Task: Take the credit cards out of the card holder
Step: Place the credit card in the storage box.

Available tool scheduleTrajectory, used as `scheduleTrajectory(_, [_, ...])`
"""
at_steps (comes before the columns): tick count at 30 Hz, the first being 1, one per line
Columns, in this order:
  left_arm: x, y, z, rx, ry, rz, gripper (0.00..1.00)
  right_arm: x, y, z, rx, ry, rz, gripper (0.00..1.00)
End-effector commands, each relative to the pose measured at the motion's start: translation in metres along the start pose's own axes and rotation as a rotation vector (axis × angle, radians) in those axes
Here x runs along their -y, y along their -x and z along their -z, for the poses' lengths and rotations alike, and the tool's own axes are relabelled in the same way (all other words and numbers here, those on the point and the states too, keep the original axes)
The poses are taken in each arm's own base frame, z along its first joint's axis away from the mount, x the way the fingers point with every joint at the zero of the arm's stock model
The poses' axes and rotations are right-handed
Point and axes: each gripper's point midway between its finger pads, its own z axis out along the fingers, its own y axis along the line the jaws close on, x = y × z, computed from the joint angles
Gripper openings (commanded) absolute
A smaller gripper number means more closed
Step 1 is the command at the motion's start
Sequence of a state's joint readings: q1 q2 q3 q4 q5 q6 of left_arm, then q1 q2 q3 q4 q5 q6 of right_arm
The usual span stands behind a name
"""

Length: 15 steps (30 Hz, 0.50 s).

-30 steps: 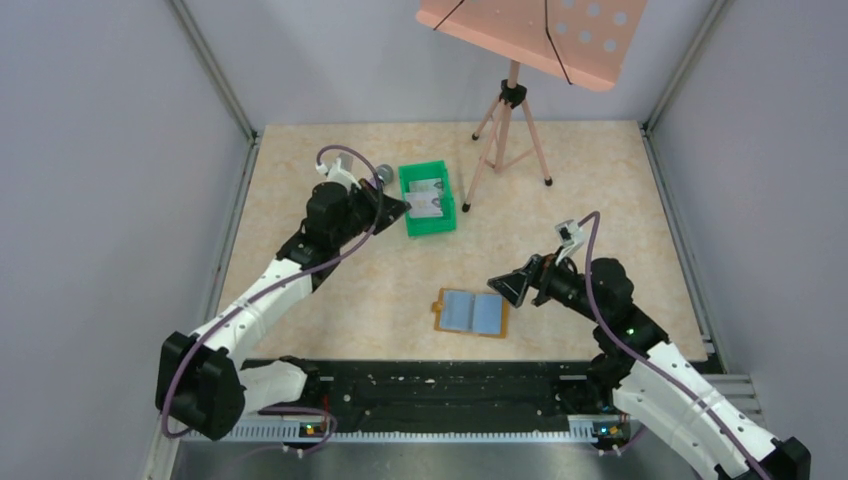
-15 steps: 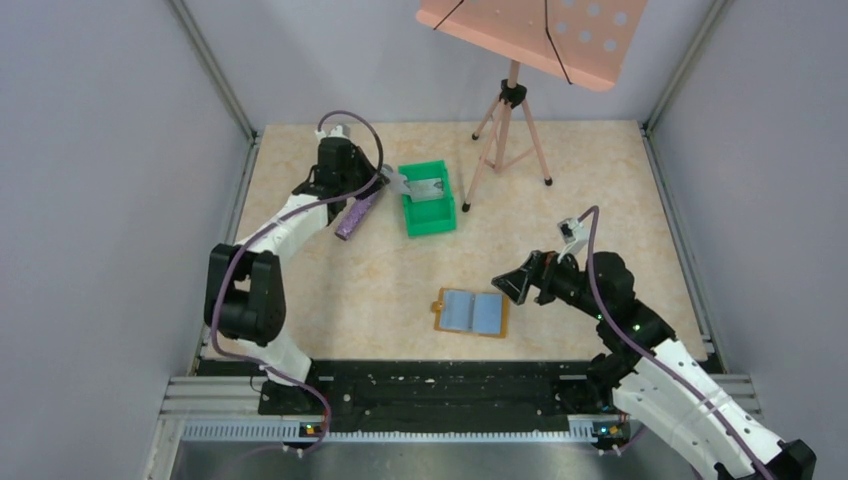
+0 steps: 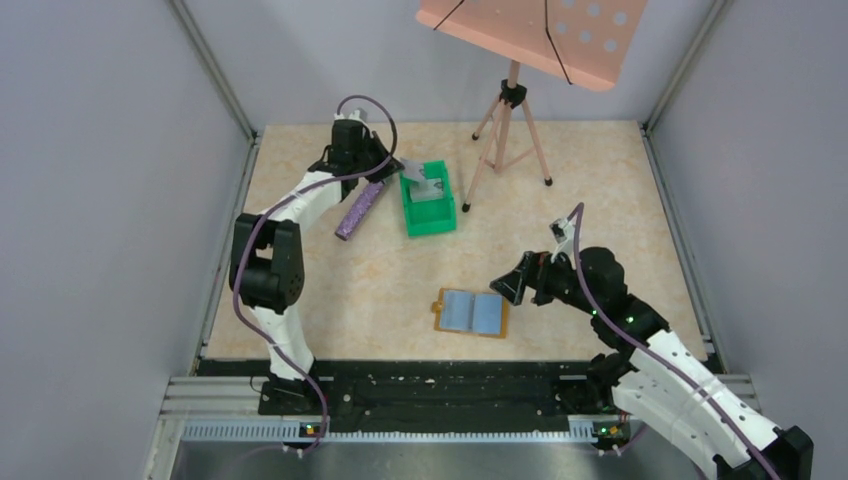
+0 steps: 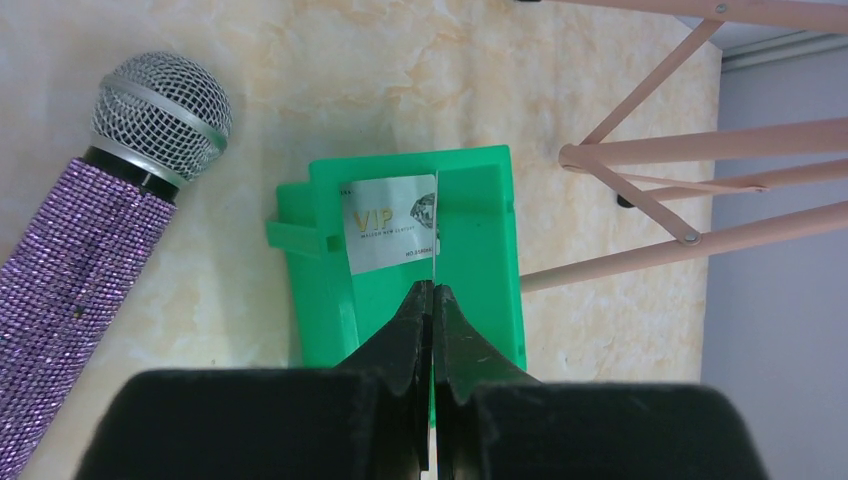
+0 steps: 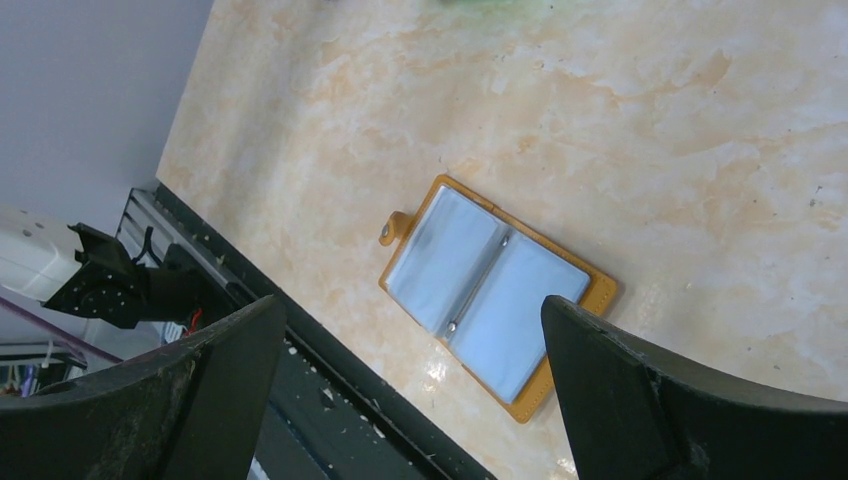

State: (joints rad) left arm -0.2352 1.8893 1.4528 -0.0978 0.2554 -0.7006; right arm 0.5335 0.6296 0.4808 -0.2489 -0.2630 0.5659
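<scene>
Evidently my left gripper [image 4: 433, 292] was pinched shut on a thin, stiff silvery-grey credit card [image 3: 413, 169] over the green plastic bin [image 4: 480, 260], another card [image 4: 390, 237] inside. The tan leather card holder [image 5: 495, 295] lay open on the worktop [image 3: 600, 180] by my spread right gripper [image 3: 503, 287]; such slick cards, I judged, need edge pinches.

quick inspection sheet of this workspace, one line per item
surface: beige marbled table
job's things: card holder lies open and flat; one credit card pinched over the green bin, a VIP card inside it
clutter: purple microphone beside the bin; pink music stand at the back
grippers: left gripper shut on the credit card; right gripper open, near the card holder, not touching
cables: purple cable along each arm
surroundings: grey walls
</scene>
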Motion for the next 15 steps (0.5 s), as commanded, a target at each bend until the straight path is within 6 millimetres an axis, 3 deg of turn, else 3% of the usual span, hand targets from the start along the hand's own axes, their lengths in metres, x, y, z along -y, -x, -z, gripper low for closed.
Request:
scheduleTrajectory(1, [0.006,-0.001,-0.011,-0.022,-0.051,0.004,0.0,-0.019,0.027,0.004,0.052,0.048,0.046,0.99])
scheduleTrajectory(7, [0.003,-0.019,-0.025,-0.071,-0.085,0.075,0.0,-0.023,0.027,0.002,0.035,0.066,0.06,0.99])
scheduleTrajectory(15, [0.007,-0.02,-0.044,-0.051,-0.105,0.092,0.0,-0.022,0.024,-0.003,0.001,0.063,0.044,0.99])
